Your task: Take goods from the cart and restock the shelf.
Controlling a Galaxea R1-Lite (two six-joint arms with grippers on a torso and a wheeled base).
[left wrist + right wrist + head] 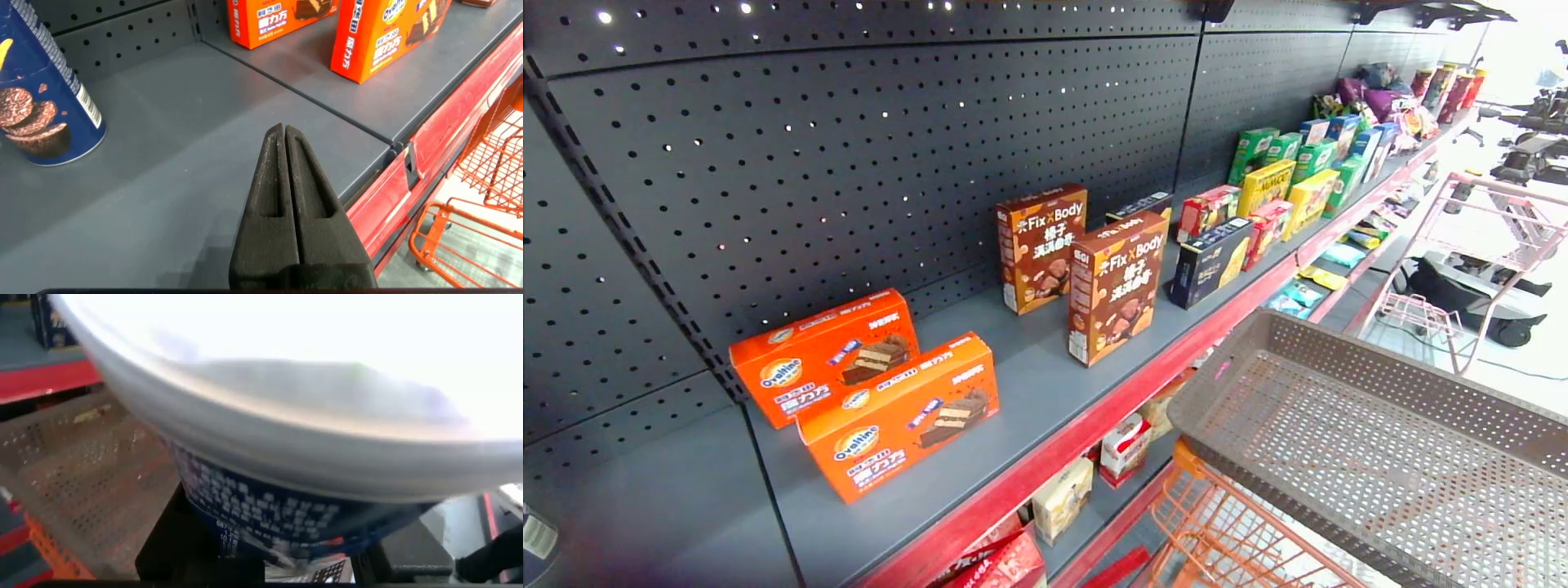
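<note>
Holding a blue canister (278, 506) clamped in the right gripper (286, 551), I see its white lid end close to the wrist camera, so its long axis seems to cross the fingers. Beneath that gripper lies the cart tray (73, 465); the shelf (49, 380) sits beyond it, apart. My left gripper (283, 139), clenched on nothing, hovers over bare shelf, with a second canister (41, 90) beside it and orange boxes (384, 37) ahead. The right arm has the crossing to make.

Bright even light, blown-out glare right, possibly daylight
</note>
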